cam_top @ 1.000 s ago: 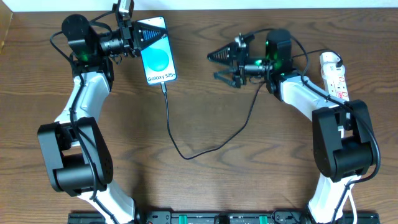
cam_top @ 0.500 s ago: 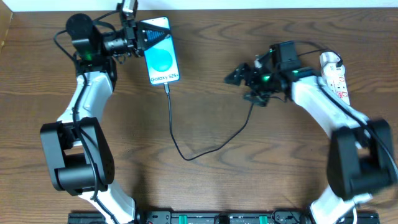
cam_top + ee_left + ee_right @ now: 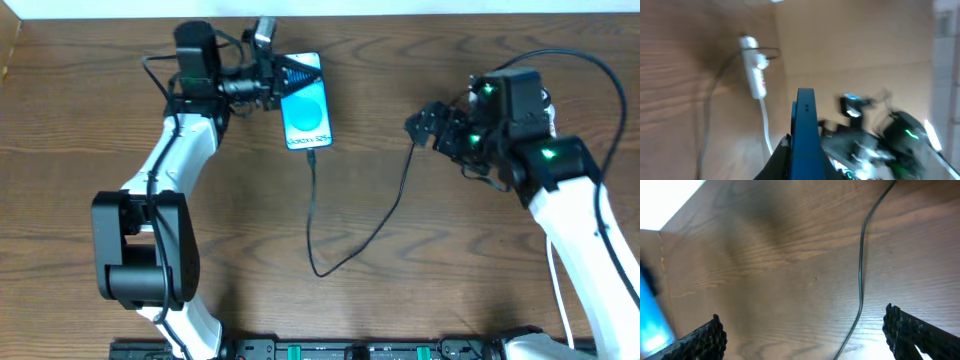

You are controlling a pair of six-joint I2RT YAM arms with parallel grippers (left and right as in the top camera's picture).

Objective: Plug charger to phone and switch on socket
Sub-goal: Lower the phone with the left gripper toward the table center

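My left gripper (image 3: 285,75) is shut on the top end of the phone (image 3: 306,108), which is held up above the table with its cyan screen up. In the left wrist view the phone (image 3: 807,130) shows edge-on between the jaws (image 3: 807,162). The charger cable (image 3: 312,215) is plugged into the phone's bottom end, loops down, then runs up to the right. My right gripper (image 3: 425,126) is open and empty above the cable (image 3: 862,280), its fingers (image 3: 802,330) spread wide. The socket (image 3: 754,67) shows only in the left wrist view; my right arm hides it overhead.
The wooden table (image 3: 450,260) spans the view. The socket's white cord (image 3: 765,120) trails from it. The right arm (image 3: 560,190) reaches in from the right side. A black rail (image 3: 350,350) runs along the front edge.
My left gripper has carried the phone through the air to the right, dragging the cable with it. My right arm has swung back to the right and now covers the socket.
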